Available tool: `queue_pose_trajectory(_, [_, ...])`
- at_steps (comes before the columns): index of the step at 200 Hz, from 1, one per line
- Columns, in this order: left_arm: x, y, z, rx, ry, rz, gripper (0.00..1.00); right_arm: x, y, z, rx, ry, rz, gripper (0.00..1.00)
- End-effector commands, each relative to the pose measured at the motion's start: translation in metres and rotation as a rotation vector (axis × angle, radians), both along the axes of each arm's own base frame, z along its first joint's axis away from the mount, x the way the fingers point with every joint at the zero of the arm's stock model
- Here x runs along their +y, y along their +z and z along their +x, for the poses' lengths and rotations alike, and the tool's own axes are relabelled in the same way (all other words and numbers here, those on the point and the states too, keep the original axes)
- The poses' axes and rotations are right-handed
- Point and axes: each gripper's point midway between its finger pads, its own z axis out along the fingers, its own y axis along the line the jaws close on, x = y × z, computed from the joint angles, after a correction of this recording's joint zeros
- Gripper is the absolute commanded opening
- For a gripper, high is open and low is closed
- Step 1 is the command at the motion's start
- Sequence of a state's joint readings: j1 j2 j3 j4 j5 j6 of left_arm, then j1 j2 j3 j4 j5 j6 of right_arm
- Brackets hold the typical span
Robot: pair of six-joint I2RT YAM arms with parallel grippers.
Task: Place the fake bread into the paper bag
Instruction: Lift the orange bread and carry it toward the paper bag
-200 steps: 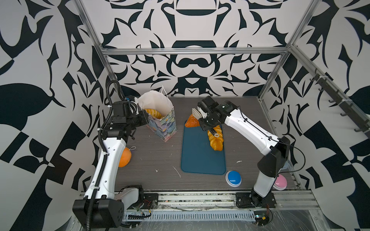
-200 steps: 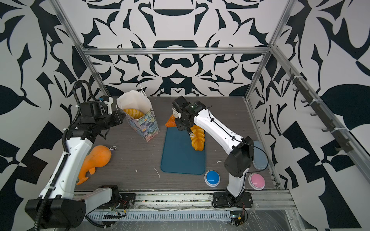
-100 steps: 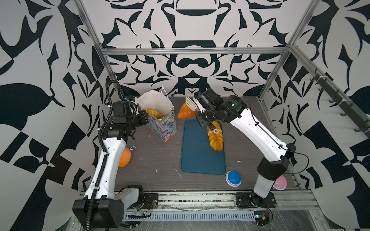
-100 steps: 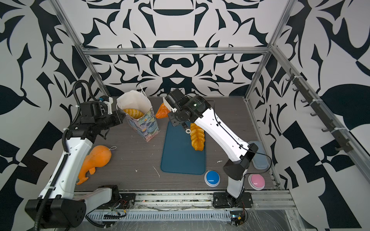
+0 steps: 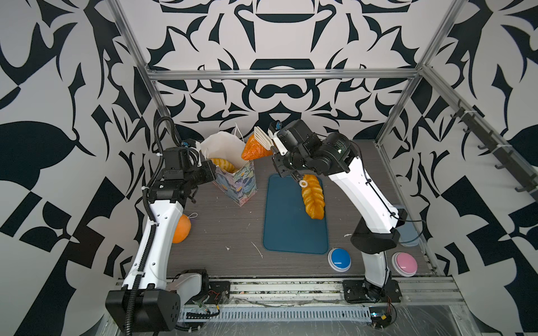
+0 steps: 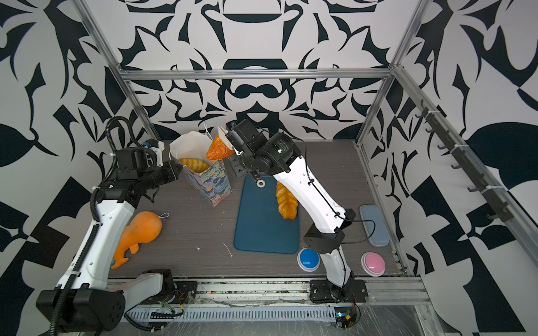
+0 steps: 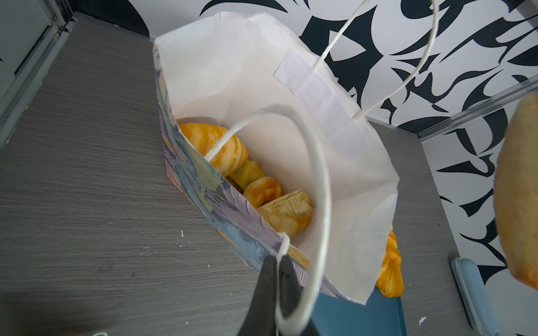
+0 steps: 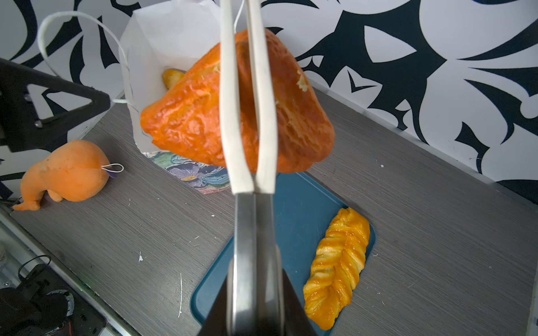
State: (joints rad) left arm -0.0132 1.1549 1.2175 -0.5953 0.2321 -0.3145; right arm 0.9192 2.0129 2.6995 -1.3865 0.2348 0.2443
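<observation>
The task looks well advanced but not finished. The paper bag (image 5: 239,186) stands upright on the worktop (image 5: 221,229) just beside the blue mat (image 5: 288,229), and the left wrist view shows at least four pieces of the fake bread (image 7: 224,145) already lying at its bottom; any more beneath them are hidden. The left hand (image 7: 276,263) is pressed together on the near string handle (image 7: 321,186) where it meets the rim, which seems to keep the mouth open. The right hand (image 5: 260,139) is clamped on the dark orange triangle pastry (image 5: 252,151), its white fingers (image 8: 230,116) squeezing the pastry between them. That piece hangs in the air at the bag's upper rim on the mat side, not yet inside. What is left, as I judge it, is to bring the triangle over the opening and let it drop, then fetch the braided loaf (image 5: 313,199), which lies alone on the mat. The plain orange toy (image 6: 142,229) with the string loop lies by the left arm and is no bread.
</observation>
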Motion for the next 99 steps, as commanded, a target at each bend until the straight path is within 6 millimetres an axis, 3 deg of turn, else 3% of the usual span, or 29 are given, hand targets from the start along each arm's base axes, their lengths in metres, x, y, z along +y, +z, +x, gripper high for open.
queue_pose_trajectory(1, [-0.001,-0.003,-0.003,0.012,-0.004,-0.006,0.0,0.008,0.041,-0.005,-0.082,0.036,0.129,0.23])
queue_pose_trajectory(99, [0.0,-0.004,-0.002,0.015,0.001,-0.003,0.0,0.055,0.042,0.002,-0.094,0.148,0.242,0.23])
